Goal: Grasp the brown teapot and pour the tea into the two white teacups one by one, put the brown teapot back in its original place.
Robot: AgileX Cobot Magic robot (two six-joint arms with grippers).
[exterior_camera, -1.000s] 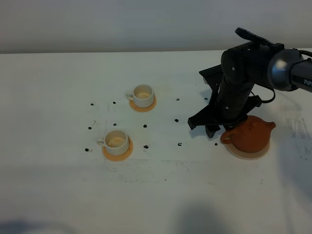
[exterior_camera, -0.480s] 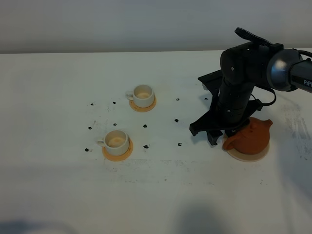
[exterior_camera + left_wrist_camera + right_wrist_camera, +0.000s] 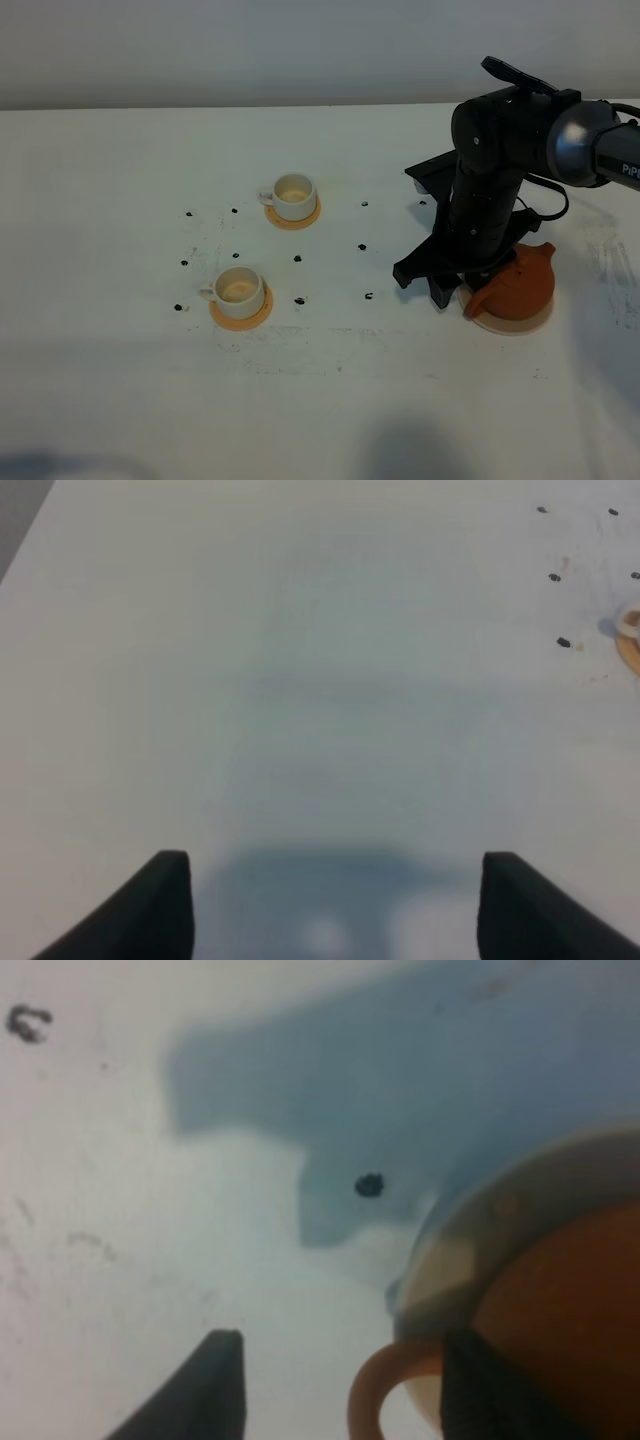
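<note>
The brown teapot (image 3: 518, 287) stands on its pale beige coaster (image 3: 512, 322) at the right of the table. My right gripper (image 3: 452, 284) is low at the pot's left side, on the handle side. In the right wrist view, the right gripper (image 3: 345, 1350) is open, with the loop handle (image 3: 378, 1405) between its fingers, next to the pot's body (image 3: 565, 1330). The two white teacups (image 3: 294, 195) (image 3: 239, 288) stand on orange-tan coasters at centre left, cream inside. No tea shows. My left gripper (image 3: 335, 865) is open over bare table.
Small black marks (image 3: 298, 258) dot the white table around the cups and near the teapot. The edge of an orange-tan coaster (image 3: 632, 645) shows in the left wrist view. The table's back edge meets a grey wall.
My right gripper has moved forward and down along the teapot's left side and now covers more of the pot. The cups have not moved.
</note>
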